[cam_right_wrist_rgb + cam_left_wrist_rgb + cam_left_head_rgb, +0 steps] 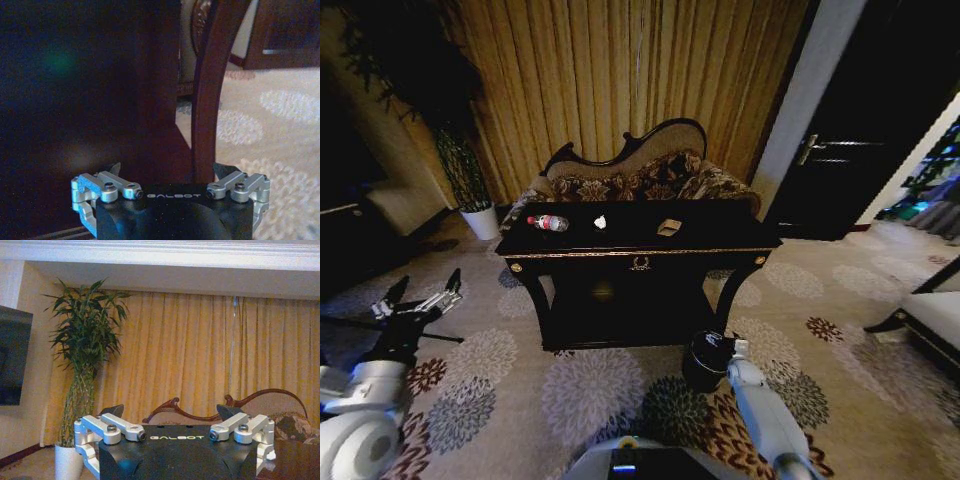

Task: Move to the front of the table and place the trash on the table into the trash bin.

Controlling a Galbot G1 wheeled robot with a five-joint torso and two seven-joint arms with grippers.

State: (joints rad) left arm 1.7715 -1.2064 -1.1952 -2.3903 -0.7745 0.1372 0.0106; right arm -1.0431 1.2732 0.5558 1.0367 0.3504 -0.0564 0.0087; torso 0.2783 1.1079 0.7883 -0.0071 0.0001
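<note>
The black table (720, 234) with gold trim stands straight ahead. On its top lie a clear bottle (549, 222) with a red cap, a white paper wad (600, 222) and a small tan box (669, 227). The dark round trash bin (700, 368) sits on the carpet by the table's front right leg (210, 100). My right gripper (722, 345) hangs low over the bin and is open and empty in the right wrist view (167, 167). My left gripper (425, 292) is held out at the left, away from the table, open and empty (170, 411).
A patterned curved-back sofa (650, 170) stands right behind the table. A tall plant in a white pot (482, 222) is at the back left, a dark door (860, 150) at the back right, and a white seat edge (932, 318) at the right. Flowered carpet spreads before the table.
</note>
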